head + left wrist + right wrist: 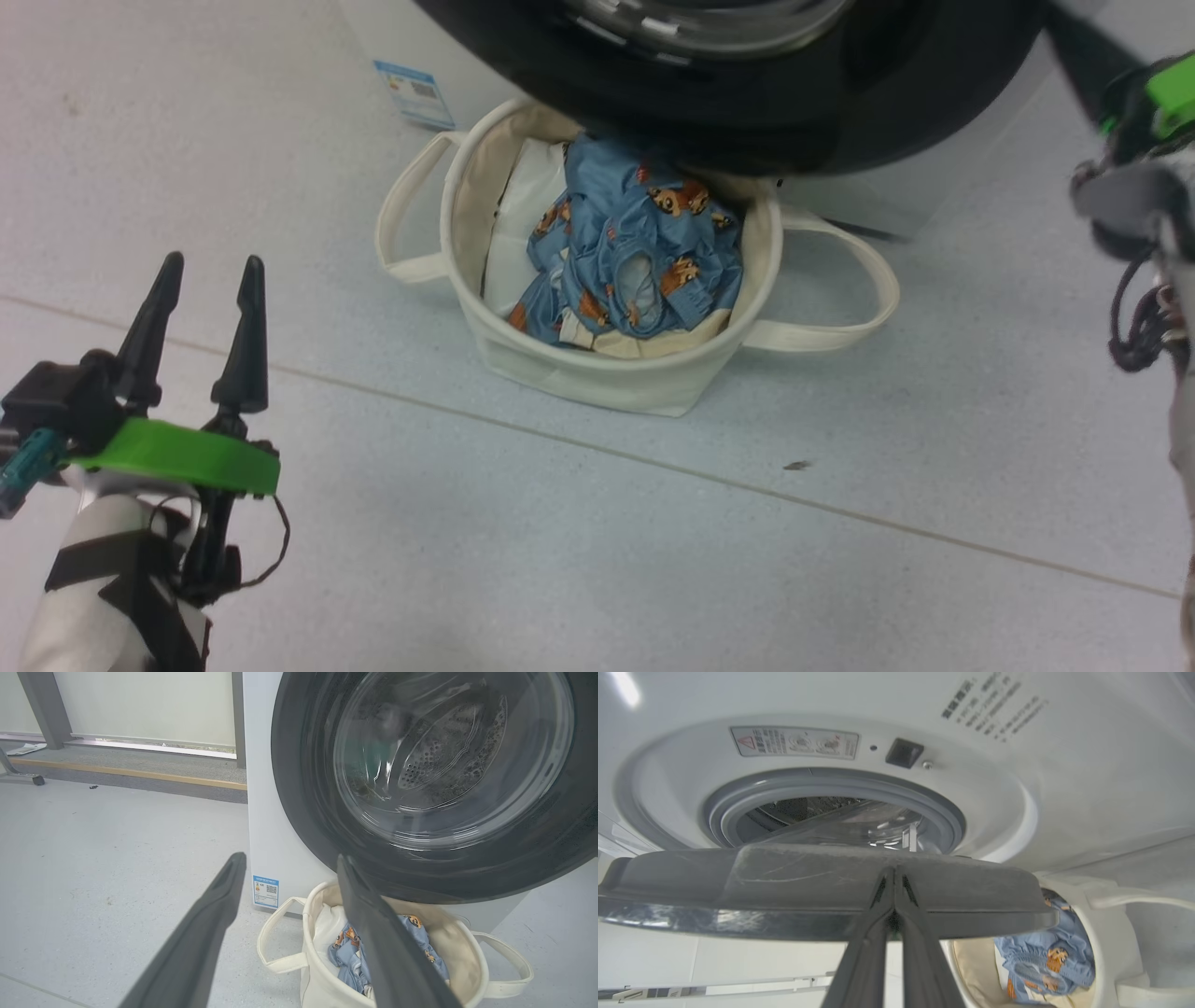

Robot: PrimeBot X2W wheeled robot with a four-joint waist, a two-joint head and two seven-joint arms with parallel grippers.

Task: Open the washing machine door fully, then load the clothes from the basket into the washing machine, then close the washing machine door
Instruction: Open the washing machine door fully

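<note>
Floor (pixel 597 523): pale grey, speckled, one thin seam running across it on the near side of the basket.

1. Left gripper (pixel 213 263): one. On the basket's near left, well apart from it. Fingers spread wide, holding nothing, and pointing ahead, past the basket's left side.
2. Basket (pixel 597 366): one cream canvas tub, upright on the floor. It has two strap handles, one looping out on each side.
3. Clothes (pixel 644 252): one blue printed garment, crumpled in the basket's right half. The heap is a little longer from the near rim to the far rim than across. It lies ahead and to the right of the left fingers.
4. White padded lump (pixel 523 233): one, in the basket's left half, touching the garment.
5. Washing machine door (pixel 747 103): one, partly open. Its black rim hangs over the basket's far rim and covers the far end of the garment.
6. Right gripper (pixel 893 877): one, above and beyond the basket's right side. Fingers pressed together, tips at the door's edge. I cannot tell whether they bear on it.
7. Washing machine (pixel 1064 788): one, just behind the basket, with one blue label (pixel 415 93) beyond the basket's left handle.

Judgement: the door comes first, and the right arm is nearer to it. Until the door clears the basket, the left arm's reach for the garment looks cramped from above.
</note>
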